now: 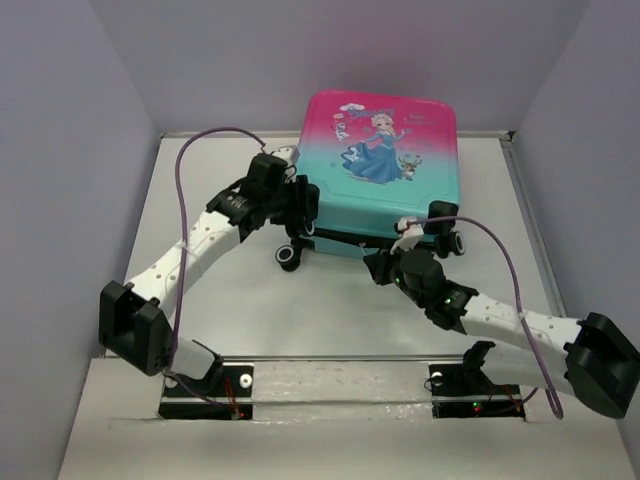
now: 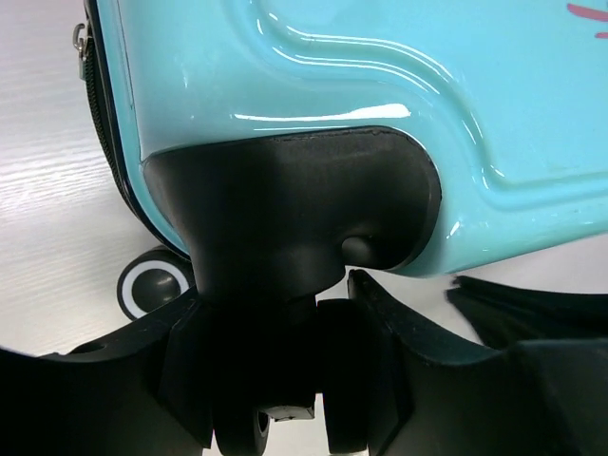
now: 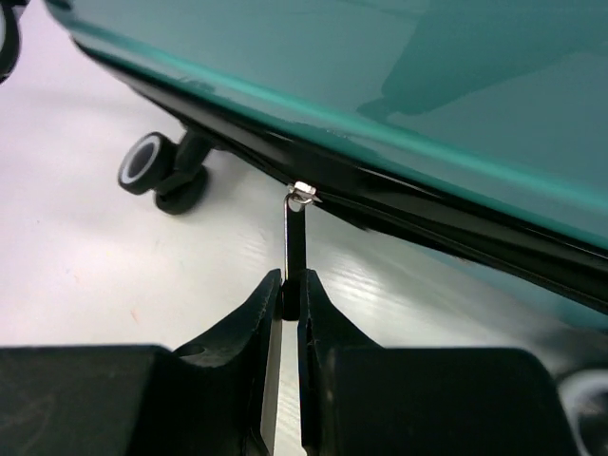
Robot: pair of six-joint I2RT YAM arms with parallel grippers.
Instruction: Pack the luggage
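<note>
**Inspection: both arms at the wheel end of the closed luggage**

Left arm: the elbow is out at the left and the forearm runs up and right to the near-left corner of the case. The left gripper (image 2: pixel 271 313) has its 2 fingers set either side of the black corner caster (image 2: pixel 337 380). They press on it rather than only flank it.

Right arm: the elbow is far out at the right and the forearm reaches left to the near edge. The right gripper (image 3: pixel 292 285) has its jaws together, pinching the thin black zipper pull (image 3: pixel 295 242), which hangs from the black seam.

The luggage (image 1: pixel 385 170) lies flat at the middle back of the table (image 1: pixel 230 300), printed shell up and closed. The glossy shell is pink at the far end and fades to teal at the near end. It carries a cartoon princess print. The wheels and trim are black. A 2nd wheel (image 2: pixel 152 285) shows a white ring.
</note>
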